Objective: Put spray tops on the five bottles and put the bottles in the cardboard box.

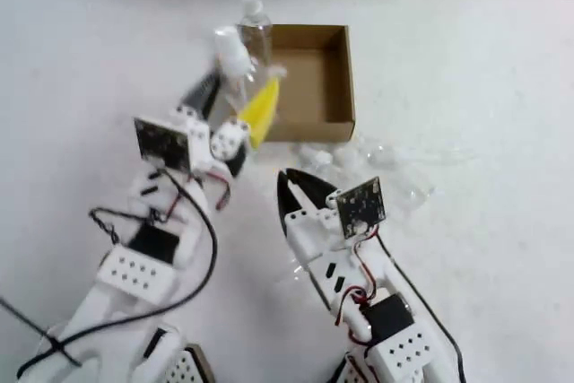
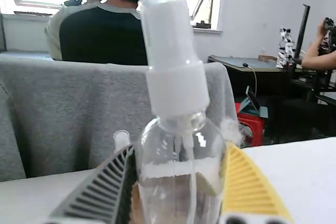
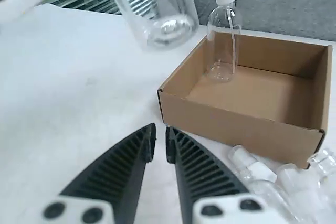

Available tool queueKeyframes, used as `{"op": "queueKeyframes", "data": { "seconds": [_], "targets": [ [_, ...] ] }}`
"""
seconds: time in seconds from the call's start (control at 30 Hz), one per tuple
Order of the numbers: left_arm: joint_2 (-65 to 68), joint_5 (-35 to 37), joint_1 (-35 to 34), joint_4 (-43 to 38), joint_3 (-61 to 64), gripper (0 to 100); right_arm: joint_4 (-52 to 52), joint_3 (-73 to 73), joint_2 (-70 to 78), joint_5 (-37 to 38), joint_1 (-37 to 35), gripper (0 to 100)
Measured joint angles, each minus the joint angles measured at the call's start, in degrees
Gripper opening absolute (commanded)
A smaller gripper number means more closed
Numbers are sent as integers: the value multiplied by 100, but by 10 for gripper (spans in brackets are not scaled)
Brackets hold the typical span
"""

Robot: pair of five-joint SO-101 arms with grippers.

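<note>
My left gripper [image 1: 239,89] is shut on a clear bottle [image 2: 178,182] with a white spray top [image 2: 170,61], gripped between a grey finger and a yellow finger [image 2: 251,187]. It holds the bottle [image 1: 235,62] up at the left edge of the cardboard box [image 1: 314,87]. A second bottle with a spray top [image 3: 223,40] stands in the box's far left corner [image 1: 255,22]. My right gripper [image 3: 160,135] is shut and holds nothing, low over the table in front of the box [image 3: 247,90]; it appears in the high view as well [image 1: 289,182].
Loose clear bottles and white spray tops [image 1: 377,163] lie on the white table [image 1: 484,69] just in front of the box's right half, close to my right gripper [image 3: 262,177]. A grey partition stands behind the table.
</note>
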Motion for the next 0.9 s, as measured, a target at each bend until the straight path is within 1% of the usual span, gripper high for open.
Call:
{"op": "queueKeyframes", "data": {
  "seconds": [0.13, 0.23, 0.3, 0.43, 0.57, 0.73, 0.9],
  "targets": [
    [1169, 0, -281, -404, -721, 22, 809, 0, -659, 0, 0, 16],
    [2180, 0, -396, -941, -1160, 22, 1459, 0, -1125, 0, 79, 16],
    [2831, 0, -422, -1354, -1354, 22, 1662, 0, -1248, 0, 220, 16],
    [3991, 0, -422, -2013, -1688, 22, 1705, 0, -1266, 0, 536, 16],
    [4949, 0, -475, -2409, -2101, 22, 1705, 0, -1266, 0, 536, 16],
    [5881, 0, -607, -2708, -2602, 22, 1705, 0, -1266, 0, 598, 16],
    [6585, 0, -686, -2760, -3033, 22, 1705, 0, -1266, 0, 580, 16]
  ]
}}
